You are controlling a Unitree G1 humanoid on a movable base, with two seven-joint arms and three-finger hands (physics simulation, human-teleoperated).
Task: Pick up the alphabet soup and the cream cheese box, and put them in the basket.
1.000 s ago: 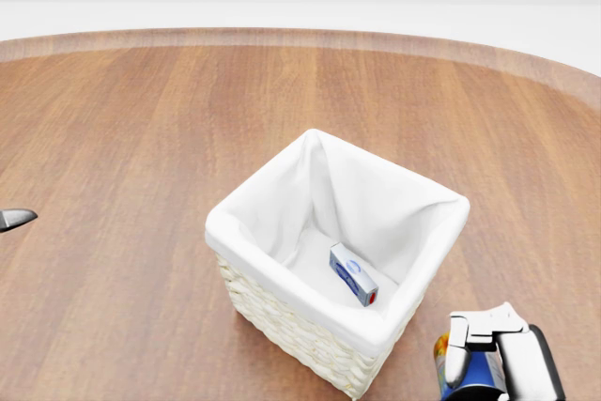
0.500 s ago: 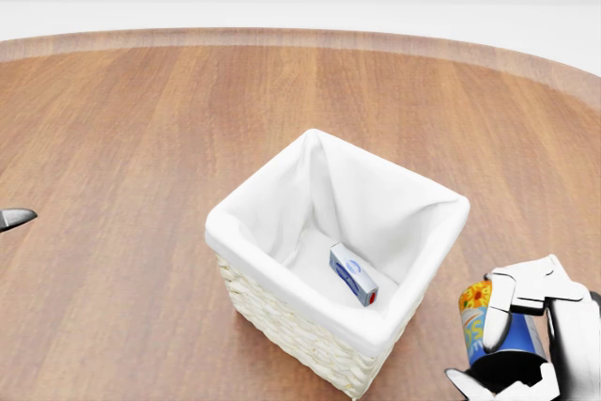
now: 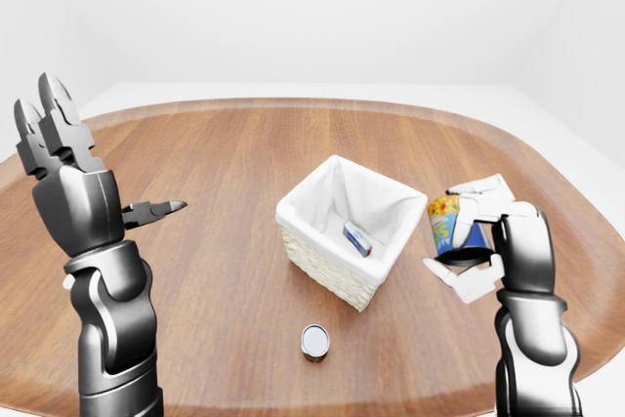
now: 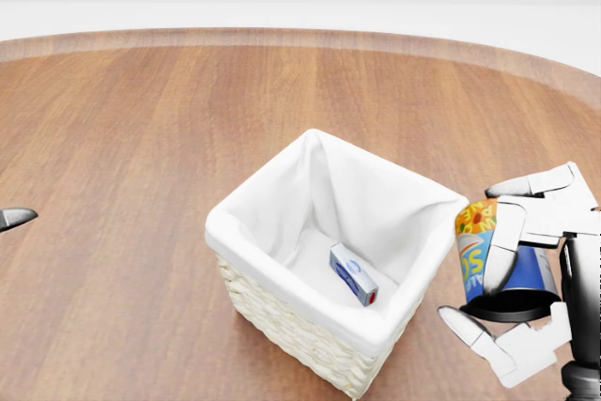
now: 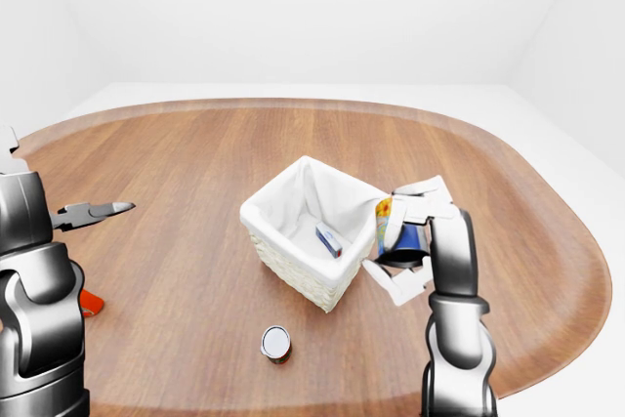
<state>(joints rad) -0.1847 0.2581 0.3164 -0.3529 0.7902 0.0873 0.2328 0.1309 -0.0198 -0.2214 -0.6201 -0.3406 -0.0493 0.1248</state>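
While the right hand (image 4: 521, 279) grips the soup (image 4: 498, 265) just beside the basket (image 3: 327, 261), the cheese box (image 4: 353, 275) lies inside it.

Raised on a near-upright forearm, the right hand has its fingers (image 4: 540, 182) clamped round the soup can, two over the top and one beneath; the can is tilted, off the table (image 3: 215, 173), its label close to the basket's right rim in the head view, though whether they touch cannot be told. The cheese box rests on the white liner at the basket's bottom. The basket stands near the table's middle. The left hand (image 3: 73, 178) is held high over the table's left edge, empty, two fingers pointing up together and the third (image 3: 156, 210) jutting toward the basket, well apart from them. A small can (image 3: 314, 342) stands near the table's bottom edge in the left-eye view. A red thing (image 5: 88, 303) shows beside the left arm in the right-eye view.
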